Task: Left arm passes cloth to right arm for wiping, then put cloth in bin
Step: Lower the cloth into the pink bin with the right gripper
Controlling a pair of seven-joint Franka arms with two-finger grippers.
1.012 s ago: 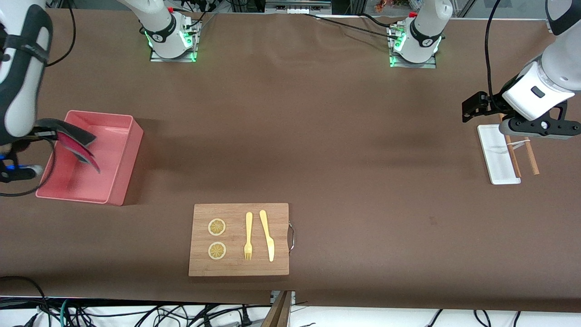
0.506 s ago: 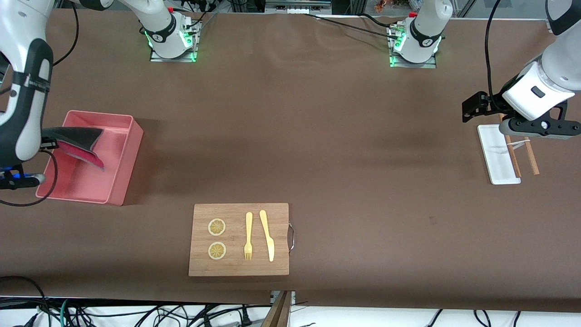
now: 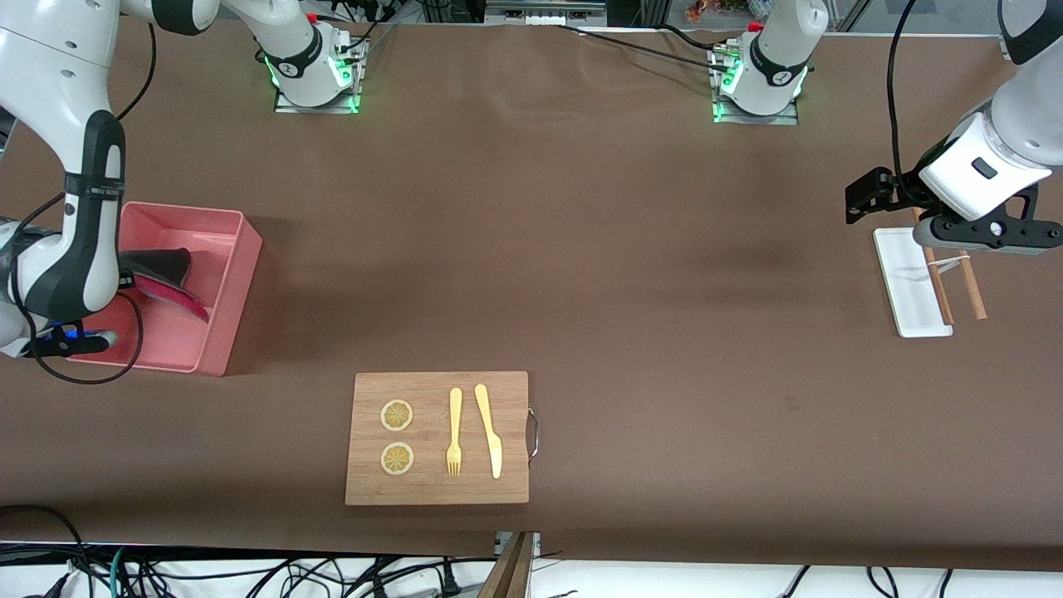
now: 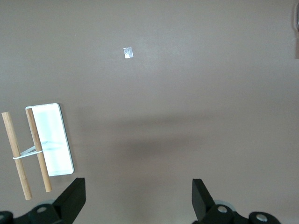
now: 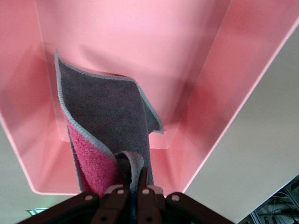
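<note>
Two end effectors are in play, and only the right one has been moved in the last second. The right end effector (image 5: 132,189) is pinched on one corner of the cloth (image 3: 166,274), and it has been lowered toward the bin, with its fingers still above the rim. A second ago the cloth hung over the bin, partly above its rim; now, in the right wrist view, the cloth (image 5: 105,130) is seen draped directly below the end effector into the bin (image 5: 224,93), grey face spread out and red-pink face folded beside the fingers. Whether its lower edge already touches the bin floor cannot be told.

The last step of the task is judged to be nearly done: only the release remains, after which the cloth would be left in the bin.

The left end effector (image 4: 135,198) is held spread and empty, waiting above the table (image 4: 187,93) beside the white tray (image 4: 51,140) and the wooden sticks (image 4: 16,154); no change is seen there.
</note>
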